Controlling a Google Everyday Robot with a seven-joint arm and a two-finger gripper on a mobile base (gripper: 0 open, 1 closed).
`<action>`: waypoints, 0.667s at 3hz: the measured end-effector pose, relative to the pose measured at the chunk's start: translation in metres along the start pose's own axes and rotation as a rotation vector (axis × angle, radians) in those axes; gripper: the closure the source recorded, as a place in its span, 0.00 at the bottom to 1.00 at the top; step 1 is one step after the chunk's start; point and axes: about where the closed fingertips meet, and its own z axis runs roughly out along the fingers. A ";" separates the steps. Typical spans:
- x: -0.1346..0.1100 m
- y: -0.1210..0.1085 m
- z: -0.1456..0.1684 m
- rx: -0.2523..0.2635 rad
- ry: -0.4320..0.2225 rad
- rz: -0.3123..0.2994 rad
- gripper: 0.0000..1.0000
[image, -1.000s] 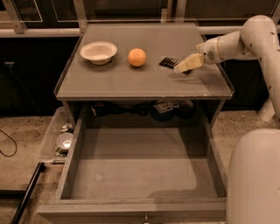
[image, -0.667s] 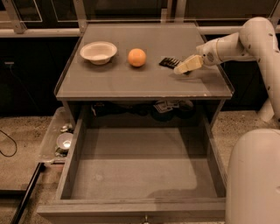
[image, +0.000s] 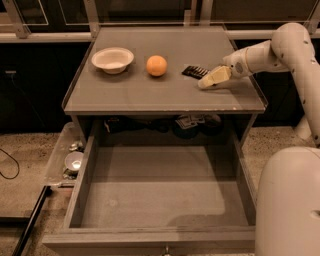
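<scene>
- Note that the gripper (image: 209, 80) rests low near the tabletop's (image: 150, 95) right edge, slightly lowered over the last second.
- The dark packet (image: 194, 71) lies just beside it, unmoved.
- The gripper is open and empty.

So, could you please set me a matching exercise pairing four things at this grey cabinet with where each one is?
1. white round bowl
2. round orange fruit
3. cream-coloured gripper
4. large grey drawer

a. pulled open below the tabletop
b. over the tabletop's right side, beside a small flat dark packet
c. left part of the tabletop
d. middle of the tabletop, right of the bowl

Pairs: 1-c, 2-d, 3-b, 4-a
</scene>
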 end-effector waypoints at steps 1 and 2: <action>0.000 0.000 0.000 0.000 0.000 0.000 0.19; 0.000 0.000 0.000 0.000 0.000 0.000 0.42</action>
